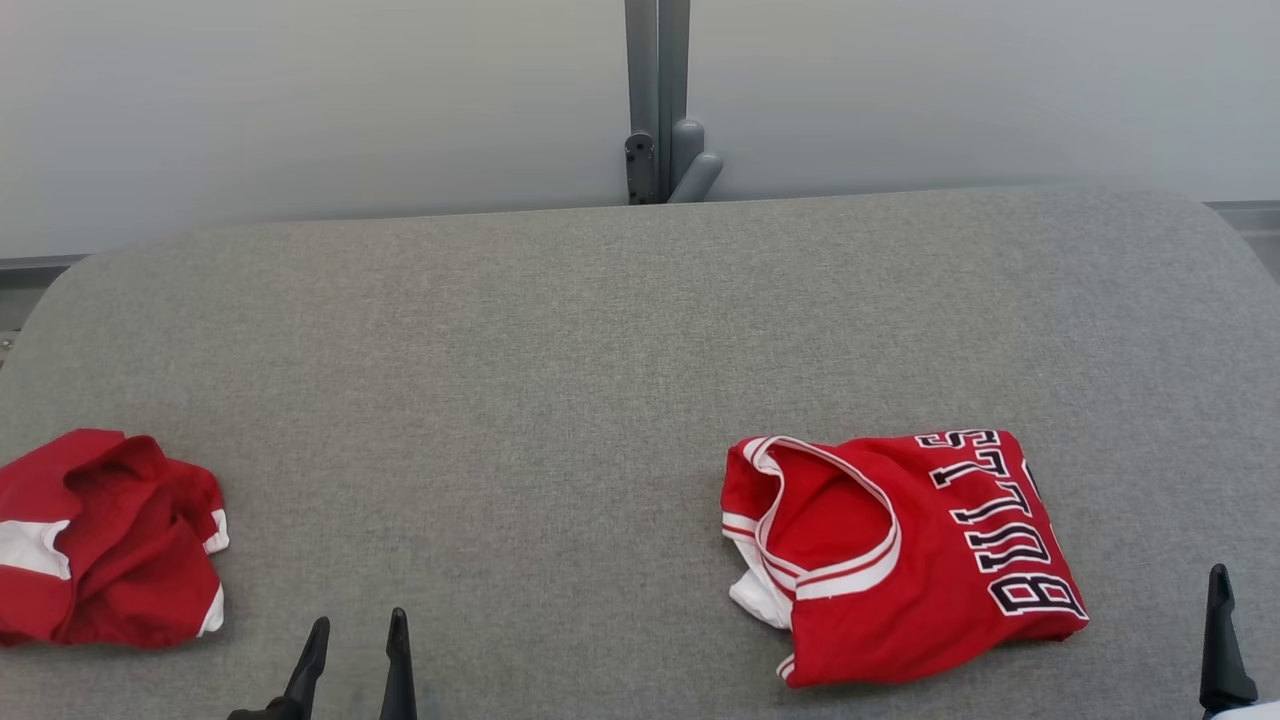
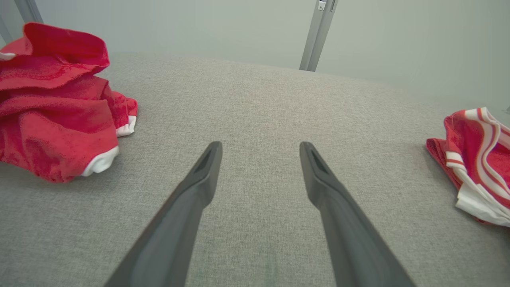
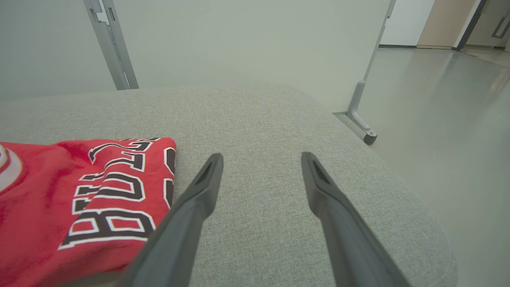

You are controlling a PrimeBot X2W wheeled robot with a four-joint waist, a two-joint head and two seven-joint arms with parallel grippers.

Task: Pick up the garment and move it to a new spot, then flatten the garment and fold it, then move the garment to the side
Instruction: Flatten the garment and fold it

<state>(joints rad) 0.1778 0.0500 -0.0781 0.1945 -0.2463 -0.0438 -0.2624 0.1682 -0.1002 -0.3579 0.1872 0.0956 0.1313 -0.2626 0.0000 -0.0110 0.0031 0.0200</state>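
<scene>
A crumpled red garment with white trim (image 1: 105, 540) lies in a heap at the table's near left; in the left wrist view this crumpled garment (image 2: 55, 103) sits to the upper left. A folded red jersey lettered BULLS (image 1: 900, 555) lies flat at the near right. My left gripper (image 1: 358, 622) is open and empty near the front edge, right of the heap and apart from it; its jaws stand wide over bare cloth (image 2: 261, 147). My right gripper (image 3: 262, 157) is open and empty just right of the jersey (image 3: 79, 199). One of its fingers (image 1: 1220, 640) rises at the lower right.
The table (image 1: 620, 350) is covered in grey fabric with rounded corners. A grey metal post (image 1: 660, 100) stands behind its far edge against a pale wall. Past the table's right end lie bare floor (image 3: 438, 99) and a frame foot (image 3: 360, 123).
</scene>
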